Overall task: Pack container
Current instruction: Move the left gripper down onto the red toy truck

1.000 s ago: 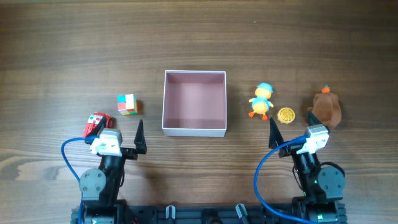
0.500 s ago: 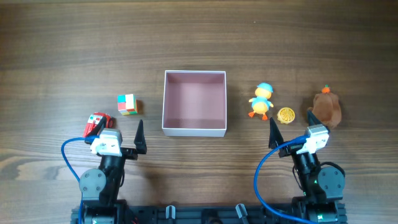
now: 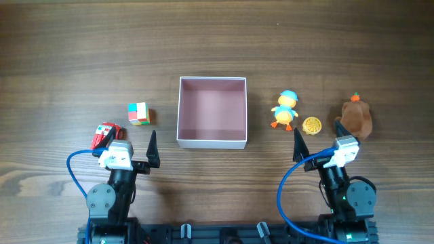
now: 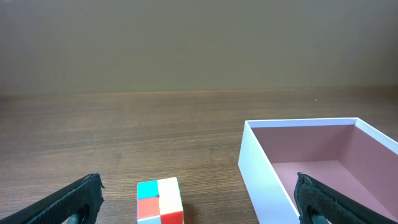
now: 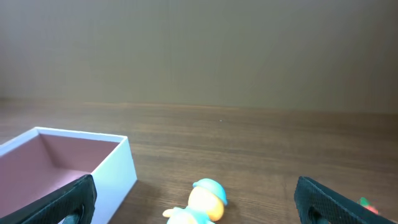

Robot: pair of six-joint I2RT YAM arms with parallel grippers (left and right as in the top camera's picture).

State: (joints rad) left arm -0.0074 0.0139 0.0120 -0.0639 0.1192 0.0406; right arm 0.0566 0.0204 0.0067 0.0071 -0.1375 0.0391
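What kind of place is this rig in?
Likely a lab tabletop test bench: wood-grain table, left arm and right arm at one edge, small toys laid beside an open container, plain wall behind.

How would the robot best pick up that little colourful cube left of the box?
Probably from straight above with the left gripper, its jaws closing on two opposite flat sides of the cube: it sits flat on the table and nothing touches it.
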